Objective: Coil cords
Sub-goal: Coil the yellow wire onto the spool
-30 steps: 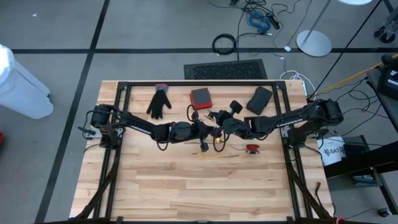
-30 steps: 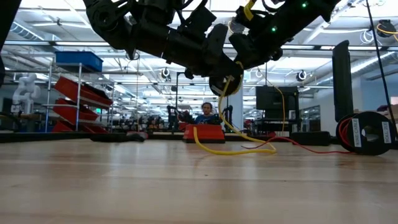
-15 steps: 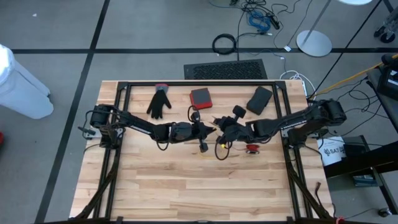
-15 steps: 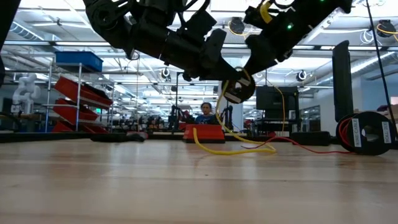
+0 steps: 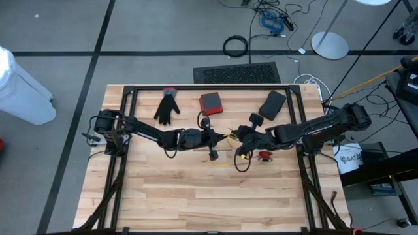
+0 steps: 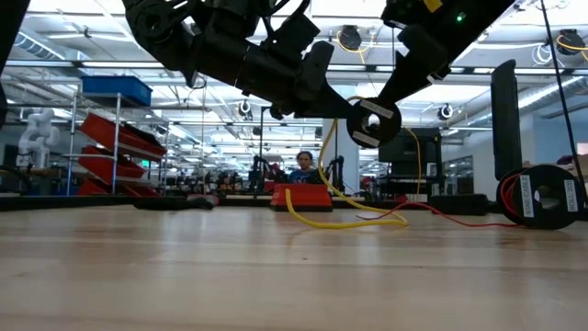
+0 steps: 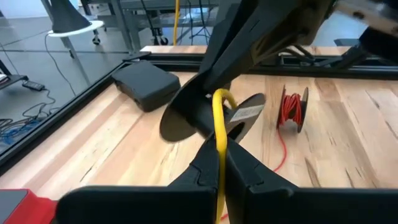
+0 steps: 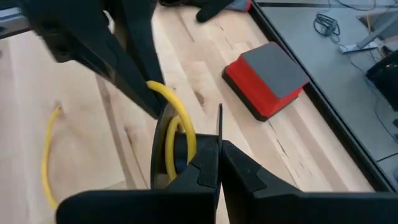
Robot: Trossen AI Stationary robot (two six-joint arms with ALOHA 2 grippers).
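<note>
A long yellow cord [image 7: 219,118] runs from a black spool [image 6: 372,121] down to the table, where its slack lies [image 6: 344,221] with a loose end [image 8: 48,155]. My left gripper [image 7: 219,148], at the table's middle [image 5: 221,137], is shut on the cord just short of the spool. My right gripper [image 8: 219,149], coming from the right [image 5: 240,145], is shut on the spool [image 8: 163,143], which has a few yellow turns [image 8: 177,134] on its core. A small spool of red cord [image 5: 264,155] stands on the table to the right. My left gripper pinches a single strand of the yellow cord [image 7: 219,134] between its two fingers, close to the spool. The fingers reach in nearly level from the table's left. Beyond the fingertips the cord arches up onto the spool; behind them it hangs slack toward the table. My right gripper pinches one flange of the black spool at its rim [image 8: 219,121], a finger on either face. The fingers slant down from the table's right. The spool is lifted clear of the table, its flat labelled face [image 6: 372,119] toward the near edge.
At the far side lie a black glove [image 5: 167,108], a red and grey box [image 5: 210,102] and a black case [image 5: 272,104]. A black frame [image 5: 209,87] runs round the table's far and side edges. The near half of the wooden top [image 5: 209,196] is bare.
My right gripper has carried the spool away from my left gripper, toward the table's right and slightly nearer, and has turned, so the spool's flat labelled face now shows in the low view. The strand between the grippers has lengthened. My left gripper has kept still.
</note>
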